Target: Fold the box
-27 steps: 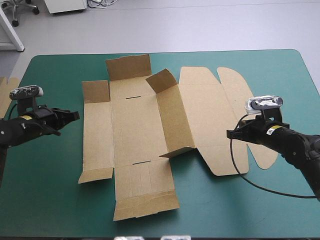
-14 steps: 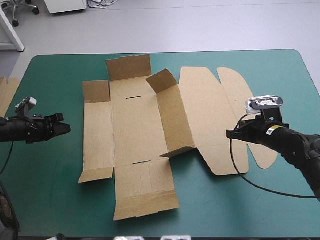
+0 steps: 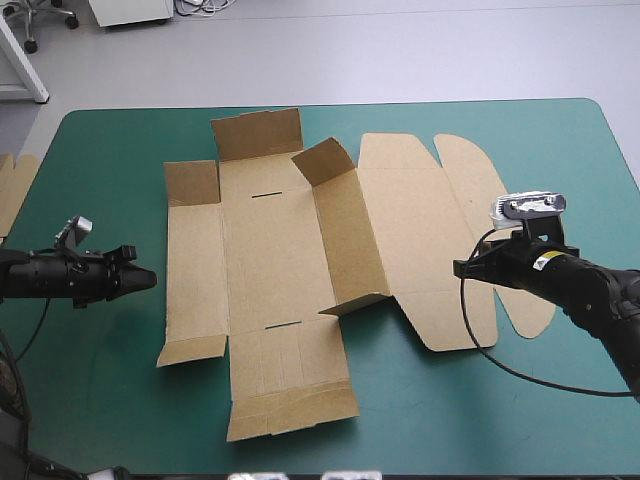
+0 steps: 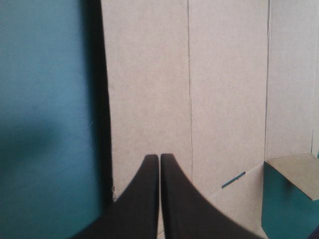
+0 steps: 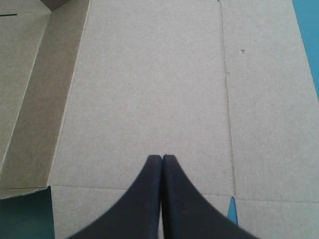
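Observation:
The brown box [image 3: 270, 260] lies spread out as a cut sheet in the middle of the teal-green table. Its left side panel [image 4: 149, 89] is flat, while the wall [image 3: 345, 230] between base and lid stands partly raised with its end flap up. My left gripper [image 3: 150, 279] is shut and low, its tip right at the outer edge of the left panel; the fingers [image 4: 149, 199] meet in a point with nothing between them. My right gripper [image 3: 460, 268] is shut too, hovering over the flat lid panel [image 5: 149, 74] with nothing held.
An edge of more brown board [image 3: 15, 190] shows at the table's left edge. Bare teal-green cover [image 3: 100, 380] lies left of and in front of the box. The lid's rounded flaps [image 3: 480, 170] reach toward the right side.
The left arm has rolled over, dropped lower and shifted toward the table's front, its tip now near the left panel's edge. The right arm and the box have not moved.

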Controlling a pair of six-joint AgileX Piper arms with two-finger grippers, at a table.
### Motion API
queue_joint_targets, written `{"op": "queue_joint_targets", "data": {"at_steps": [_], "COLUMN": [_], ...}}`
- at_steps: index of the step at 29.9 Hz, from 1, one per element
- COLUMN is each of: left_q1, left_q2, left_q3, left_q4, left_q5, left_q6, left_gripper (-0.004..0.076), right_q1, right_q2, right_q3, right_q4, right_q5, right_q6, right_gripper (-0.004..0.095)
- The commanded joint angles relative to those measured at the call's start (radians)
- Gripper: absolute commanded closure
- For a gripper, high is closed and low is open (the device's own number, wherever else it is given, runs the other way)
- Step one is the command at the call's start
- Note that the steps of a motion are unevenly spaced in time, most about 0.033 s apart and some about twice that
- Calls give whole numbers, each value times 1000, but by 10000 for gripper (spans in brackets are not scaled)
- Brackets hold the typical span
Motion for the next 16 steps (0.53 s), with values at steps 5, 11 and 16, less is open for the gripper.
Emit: {"op": "queue_joint_targets", "data": {"at_steps": [5, 11, 16], "left_q1": [59, 47, 47], "left_q2": [8, 8, 6], "left_q3": [5, 5, 5], "left_q4": [-91, -115, -111], "left_q5": [44, 48, 36], "left_q6": [44, 104, 93], "left_gripper": [720, 710, 494], "right_q1": [-5, -5, -5], "right_q2": [-21, -21, -21], "right_q3": [-34, -34, -34], "right_q4": [2, 4, 4], "right_q5": [-38, -38, -36], "right_q6": [-6, -6, -6], "right_gripper": [927, 927, 927]}}
